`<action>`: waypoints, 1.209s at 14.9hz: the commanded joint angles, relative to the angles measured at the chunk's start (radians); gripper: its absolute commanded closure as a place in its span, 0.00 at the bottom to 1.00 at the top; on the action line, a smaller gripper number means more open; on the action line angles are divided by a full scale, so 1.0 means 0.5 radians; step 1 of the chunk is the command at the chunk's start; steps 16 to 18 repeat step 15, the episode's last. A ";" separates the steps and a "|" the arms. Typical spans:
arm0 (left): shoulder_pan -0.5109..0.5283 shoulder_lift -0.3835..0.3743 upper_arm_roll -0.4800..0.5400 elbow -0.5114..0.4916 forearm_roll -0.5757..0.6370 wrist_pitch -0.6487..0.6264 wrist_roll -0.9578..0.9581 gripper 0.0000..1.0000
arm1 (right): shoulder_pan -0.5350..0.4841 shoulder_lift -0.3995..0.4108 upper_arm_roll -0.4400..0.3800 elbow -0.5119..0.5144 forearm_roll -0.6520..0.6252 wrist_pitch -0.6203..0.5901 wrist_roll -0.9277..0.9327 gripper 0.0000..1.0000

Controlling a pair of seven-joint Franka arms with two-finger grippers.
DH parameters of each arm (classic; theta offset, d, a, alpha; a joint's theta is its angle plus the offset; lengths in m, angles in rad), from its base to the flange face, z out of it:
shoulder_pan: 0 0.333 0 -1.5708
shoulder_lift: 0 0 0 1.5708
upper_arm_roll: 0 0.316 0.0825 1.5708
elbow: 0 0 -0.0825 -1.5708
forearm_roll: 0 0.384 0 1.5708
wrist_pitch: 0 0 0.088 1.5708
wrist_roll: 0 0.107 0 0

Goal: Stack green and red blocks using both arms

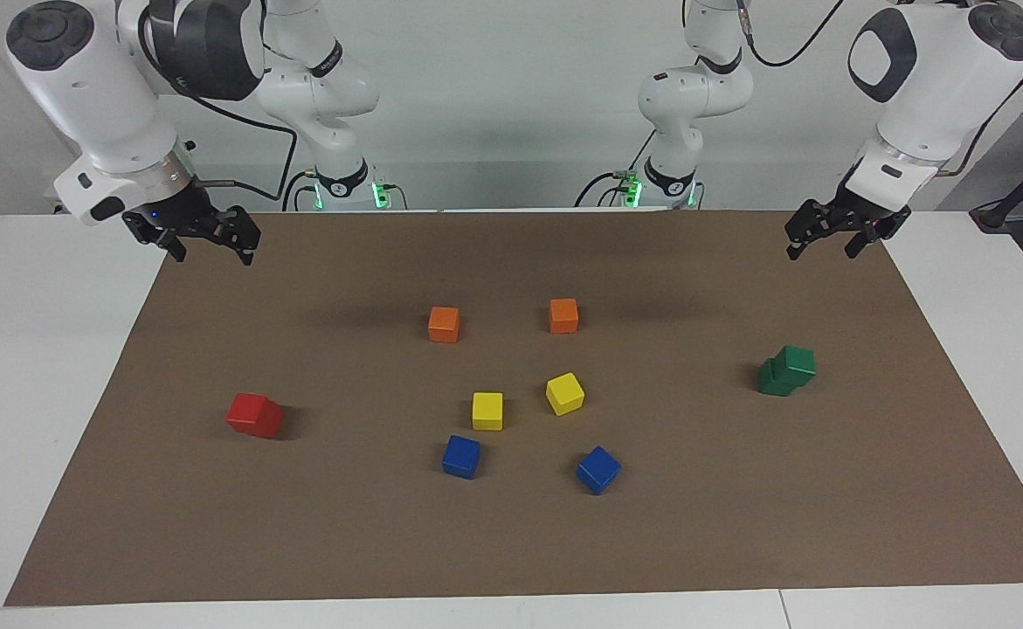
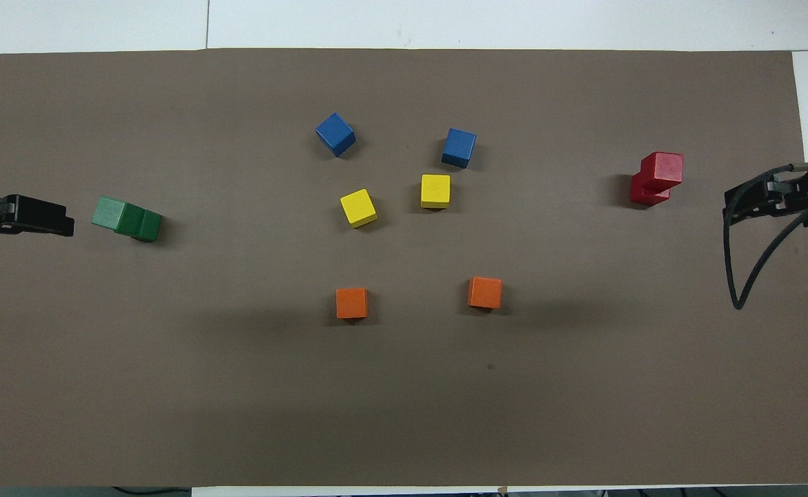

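Two green blocks [image 1: 786, 370] [image 2: 126, 219] stand as a small stack toward the left arm's end of the brown mat, the upper cube sitting skewed on the lower one. Two red blocks [image 1: 255, 414] [image 2: 656, 178] form a similar skewed stack toward the right arm's end. My left gripper [image 1: 821, 251] [image 2: 58, 221] hangs open and empty in the air over the mat's edge, clear of the green stack. My right gripper [image 1: 211, 253] [image 2: 738, 206] hangs open and empty over the mat's other end edge, clear of the red stack.
In the mat's [image 1: 511, 542] middle lie two orange cubes [image 1: 444, 324] [image 1: 563, 315], two yellow cubes [image 1: 487, 411] [image 1: 564, 393] and two blue cubes [image 1: 461, 456] [image 1: 597, 469]. A black cable [image 2: 742, 276] loops down from the right wrist.
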 commanded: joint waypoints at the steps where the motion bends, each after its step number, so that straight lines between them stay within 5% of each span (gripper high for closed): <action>1: -0.046 0.012 0.001 0.045 0.011 -0.042 -0.025 0.00 | 0.006 -0.012 -0.015 -0.005 0.009 0.029 -0.062 0.00; 18: -0.049 0.012 -0.002 0.042 0.131 -0.009 -0.157 0.00 | 0.009 -0.021 -0.018 -0.005 0.003 0.102 -0.059 0.00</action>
